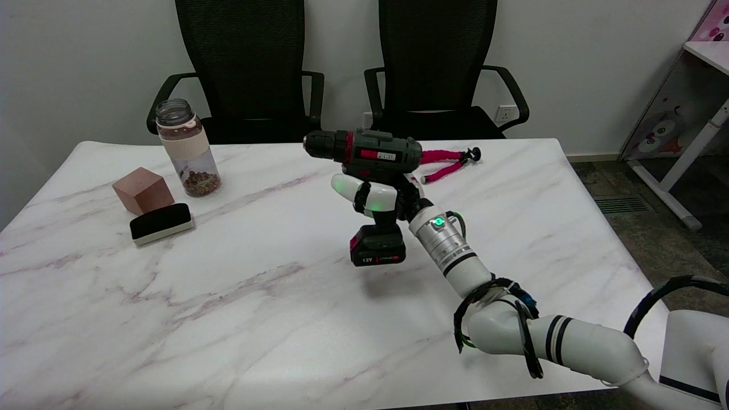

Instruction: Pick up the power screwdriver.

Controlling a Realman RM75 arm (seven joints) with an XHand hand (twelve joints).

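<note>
Fingers (364,195) of my right hand (383,199) wrap the grip of the dark-green, red-trimmed power screwdriver (373,188), held above the marble counter (228,296); rigid and battery-heavy, I judge, so that mid-handle hold suits.

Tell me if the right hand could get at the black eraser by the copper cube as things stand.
Probably not yet: the right hand is full, gripping the power screwdriver above the table. The eraser lies unobstructed, far to the left, beside the cube; whether it is within reach is uncertain.

A jar (188,149), a brown block (142,190) and a black eraser (161,222) sit close together on the bench (171,307) — a pink tripod (447,161) lies far back, two black chairs (245,68) behind.
</note>
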